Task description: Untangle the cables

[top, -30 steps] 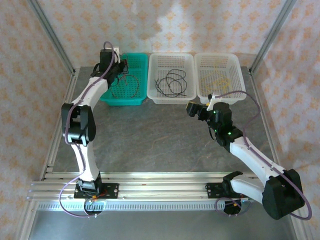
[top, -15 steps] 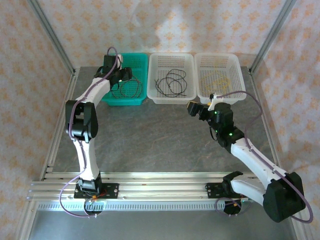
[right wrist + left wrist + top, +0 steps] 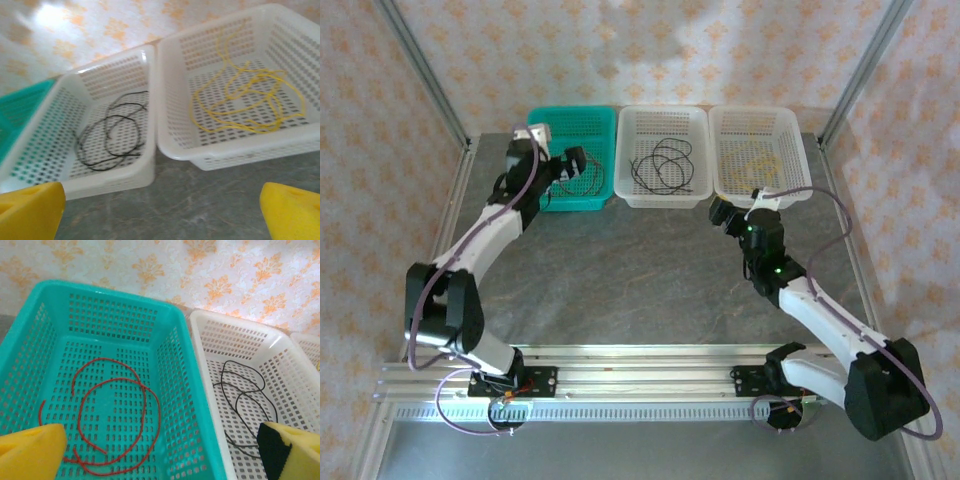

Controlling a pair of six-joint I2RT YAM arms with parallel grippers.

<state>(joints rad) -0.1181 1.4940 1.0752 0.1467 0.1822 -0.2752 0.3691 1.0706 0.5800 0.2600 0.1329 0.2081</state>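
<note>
Seems essentially done: red cable (image 3: 119,380) alone in the teal basket (image 3: 182,370), black cable (image 3: 661,166) in the middle basket (image 3: 665,200), yellow cable (image 3: 240,107) in the right basket (image 3: 235,150), left gripper (image 3: 160,452) and right gripper (image 3: 162,210) both spread wide, empty.

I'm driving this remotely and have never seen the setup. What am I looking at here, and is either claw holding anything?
The left arm and right arm are robots bolted at the near edge of the table. The overhead picture shows both; the other two come from a camera on each wrist, its yellow fingertips at the bottom corners. At the far side, the teal basket holds the red cable, the middle white basket the black cable, the right white basket the yellow cable. The left gripper and right gripper are open, holding nothing.
</note>
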